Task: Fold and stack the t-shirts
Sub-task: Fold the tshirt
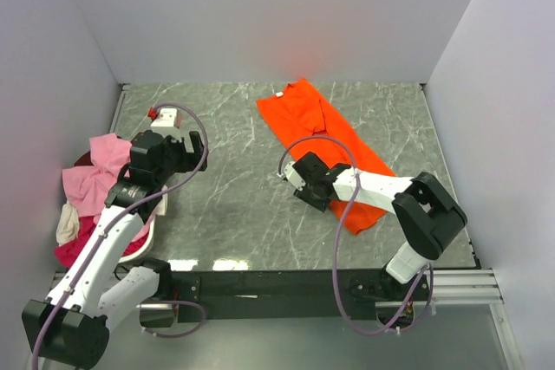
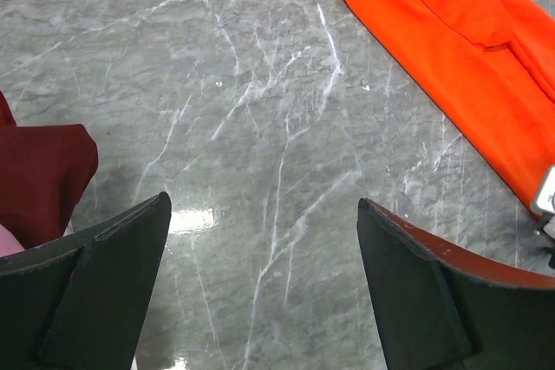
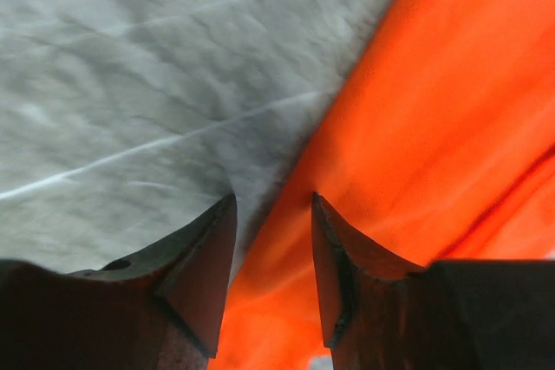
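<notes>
Currently the orange t-shirt (image 1: 303, 114), folded into a long strip, lies slantwise on the grey marble table (image 1: 225, 205), running from far centre to near right. The right gripper (image 3: 273, 198) hangs over the strip's left edge near its near end. Its fingers are partly spread, with cloth and bare table both showing through the gap and nothing pinched. The left gripper (image 2: 264, 201) is spread wide over bare table, holding nothing. A heap of pink, magenta and cream t-shirts (image 1: 95, 171) sits at the left edge beside the left arm.
</notes>
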Action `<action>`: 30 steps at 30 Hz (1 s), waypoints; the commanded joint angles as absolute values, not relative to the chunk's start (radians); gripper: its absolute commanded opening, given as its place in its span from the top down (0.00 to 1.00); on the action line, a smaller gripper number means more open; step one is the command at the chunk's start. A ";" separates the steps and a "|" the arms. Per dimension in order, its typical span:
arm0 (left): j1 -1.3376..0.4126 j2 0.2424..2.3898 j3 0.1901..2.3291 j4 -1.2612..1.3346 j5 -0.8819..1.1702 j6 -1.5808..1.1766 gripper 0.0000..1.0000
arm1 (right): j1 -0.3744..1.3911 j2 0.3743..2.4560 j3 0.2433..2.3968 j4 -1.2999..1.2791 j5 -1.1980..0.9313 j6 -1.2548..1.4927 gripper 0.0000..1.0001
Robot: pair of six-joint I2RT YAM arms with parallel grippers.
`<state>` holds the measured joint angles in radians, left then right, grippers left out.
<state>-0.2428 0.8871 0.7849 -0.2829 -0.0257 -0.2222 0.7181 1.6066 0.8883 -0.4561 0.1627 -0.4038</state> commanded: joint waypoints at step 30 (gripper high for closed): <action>-0.235 0.836 0.764 -0.221 0.005 -0.206 0.01 | 0.951 1.961 1.557 -0.753 -0.219 -0.319 0.58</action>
